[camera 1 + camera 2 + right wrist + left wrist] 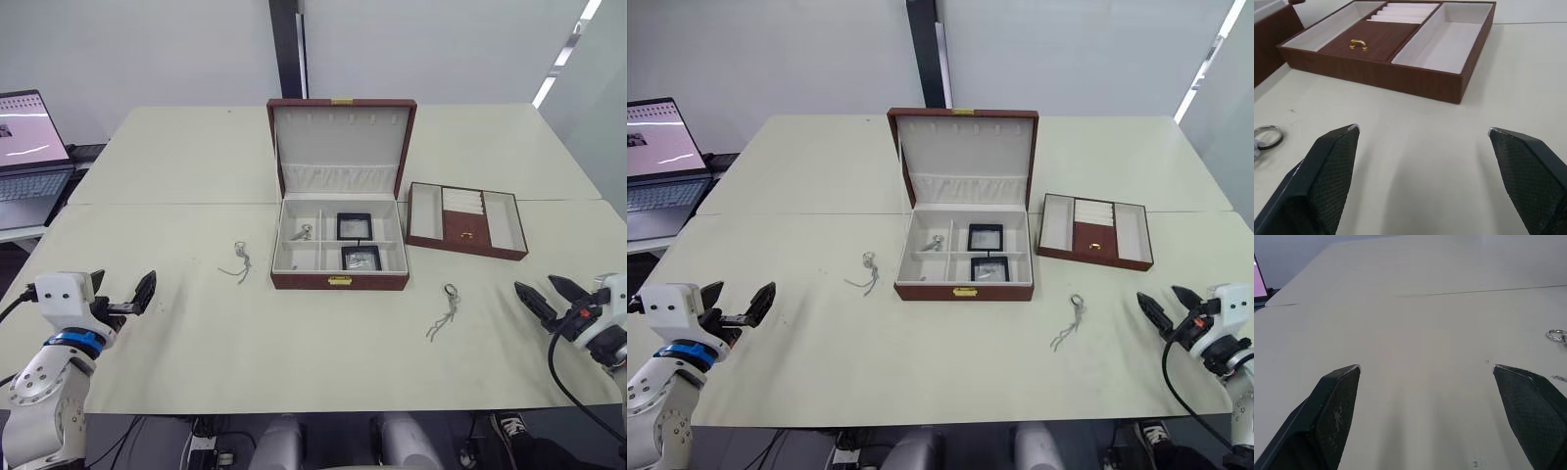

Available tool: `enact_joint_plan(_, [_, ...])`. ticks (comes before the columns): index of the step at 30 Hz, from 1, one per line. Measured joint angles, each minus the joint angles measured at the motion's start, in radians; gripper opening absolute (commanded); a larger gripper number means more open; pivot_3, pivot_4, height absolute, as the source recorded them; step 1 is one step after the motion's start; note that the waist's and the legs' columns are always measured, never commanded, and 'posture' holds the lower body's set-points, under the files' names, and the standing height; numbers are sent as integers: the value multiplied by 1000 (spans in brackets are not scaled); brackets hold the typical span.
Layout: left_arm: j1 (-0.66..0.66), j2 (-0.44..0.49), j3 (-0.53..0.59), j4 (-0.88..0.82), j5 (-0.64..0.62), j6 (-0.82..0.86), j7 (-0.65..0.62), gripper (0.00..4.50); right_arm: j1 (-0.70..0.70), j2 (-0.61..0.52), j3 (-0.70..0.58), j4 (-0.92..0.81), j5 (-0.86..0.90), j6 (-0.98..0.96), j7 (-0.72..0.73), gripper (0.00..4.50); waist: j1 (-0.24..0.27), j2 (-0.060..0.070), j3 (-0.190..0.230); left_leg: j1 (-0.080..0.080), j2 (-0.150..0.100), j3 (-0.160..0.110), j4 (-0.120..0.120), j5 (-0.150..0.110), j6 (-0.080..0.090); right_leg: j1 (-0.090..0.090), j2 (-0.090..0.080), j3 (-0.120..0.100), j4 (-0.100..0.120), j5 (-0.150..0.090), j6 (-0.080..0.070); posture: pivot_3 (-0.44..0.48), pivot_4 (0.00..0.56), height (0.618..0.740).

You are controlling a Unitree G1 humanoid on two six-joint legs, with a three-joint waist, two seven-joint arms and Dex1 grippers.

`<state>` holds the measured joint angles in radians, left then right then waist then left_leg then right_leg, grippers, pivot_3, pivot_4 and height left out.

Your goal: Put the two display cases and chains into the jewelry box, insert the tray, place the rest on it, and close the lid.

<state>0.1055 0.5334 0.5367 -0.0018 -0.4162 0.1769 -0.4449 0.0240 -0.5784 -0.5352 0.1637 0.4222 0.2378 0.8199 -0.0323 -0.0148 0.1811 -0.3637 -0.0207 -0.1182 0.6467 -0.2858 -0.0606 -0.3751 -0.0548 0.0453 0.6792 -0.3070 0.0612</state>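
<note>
- While both grippers hover low over the table (176,157) near its near corners, the left gripper (123,299) and right gripper (549,298) stand wide apart and empty, apparently ready to reach.
- Two chains, the left chain (239,260) and right chain (446,311), lie loose, each inboard of a gripper with clear approach.
- Centred, the jewelry box (339,281) has its lid (342,147) upright, holding both display cases (354,225) and another chain (302,233).
- Just right of it, the tray (466,221) waits.

A chain (1558,336) is being cut off by the edge of the left wrist view, as is a laptop (29,157) in the left eye view. The silvery contents of the two display cases (355,226) are being shown too small to tell.
</note>
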Motion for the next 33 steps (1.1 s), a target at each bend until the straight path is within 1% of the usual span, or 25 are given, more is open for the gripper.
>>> enact_joint_plan(3, [-1, 0, 0, 23, 1, -9, 1, 4500, -5, -2, 5, 15, 0, -18, -6, 4483, 0, 0, 0, 0, 0, 0, 0, 0, 0, 0, 0, 0, 0, 0, 0, 0, 150, 740])
enact_joint_plan(11, [-7, 0, 0, 22, 1, -10, -2, 4500, -18, -22, 9, 34, 4, -32, -11, 4483, 0, 0, 0, 0, 0, 0, 0, 0, 0, 0, 0, 0, 0, 0, 0, 0, 150, 740])
enact_joint_plan(15, [-21, 1, -8, -5, -2, -6, -24, 4500, -24, -52, 14, 34, 21, -31, 22, 4483, 0, 0, 0, 0, 0, 0, 0, 0, 0, 1, 0, 0, 0, 0, 0, 0, 150, 740])
enact_joint_plan(17, [-35, 15, -38, -40, -10, 8, -55, 4500, -41, -88, 39, 32, 30, -19, 57, 4483, 0, 0, 0, 0, 0, 0, 0, 0, 0, 1, 0, 0, 0, 0, 0, 0, 150, 740])
enact_joint_plan(21, [-75, 67, -111, -130, -30, 42, -137, 4500, -99, -203, 97, 11, 32, 19, 150, 4483, -1, 0, 0, 0, 0, 0, 0, 0, 0, 1, 0, 0, 0, 0, 0, 0, 150, 740])
enact_joint_plan(24, [-106, 106, -175, -208, -56, 83, -210, 4500, -166, -311, 170, 20, 26, 46, 255, 4483, -1, 0, 0, 0, 0, 0, 0, 0, 0, 1, 0, 0, -1, 0, 0, 0, 150, 740])
enact_joint_plan(26, [-135, 126, -239, -266, -72, 104, -266, 4500, -246, -371, 233, 66, -5, 39, 330, 4483, -1, 0, 0, 0, 0, 1, 1, 0, 0, 1, 0, 0, -1, 0, 0, 0, 150, 740])
enact_joint_plan(27, [-141, 129, -255, -283, -77, 107, -281, 4500, -265, -385, 248, 77, -11, 34, 346, 4483, 0, 0, 0, 0, 0, 0, 0, 0, 0, 1, 0, 0, -1, 0, 0, 0, 150, 740])
enact_joint_plan(29, [-168, 141, -294, -307, -95, 130, -323, 4500, -355, -410, 314, 159, -52, 12, 408, 4483, -3, 0, 0, 0, 0, 1, 0, 0, 0, 1, 0, 0, -1, 0, 0, 0, 150, 740])
enact_joint_plan(31, [-185, 146, -316, -330, -106, 141, -353, 4500, -404, -418, 356, 204, -82, -9, 444, 4483, -2, 0, 0, 0, 0, 1, 0, 0, 0, 1, 0, 0, -1, 0, 0, 0, 150, 740])
enact_joint_plan(33, [-204, 163, -357, -355, -116, 149, -404, 4500, -503, -425, 433, 292, -141, -47, 501, 4483, -6, 0, 1, 0, 0, 2, 1, 0, 0, 1, 0, 0, -1, 0, 0, 0, 150, 740])
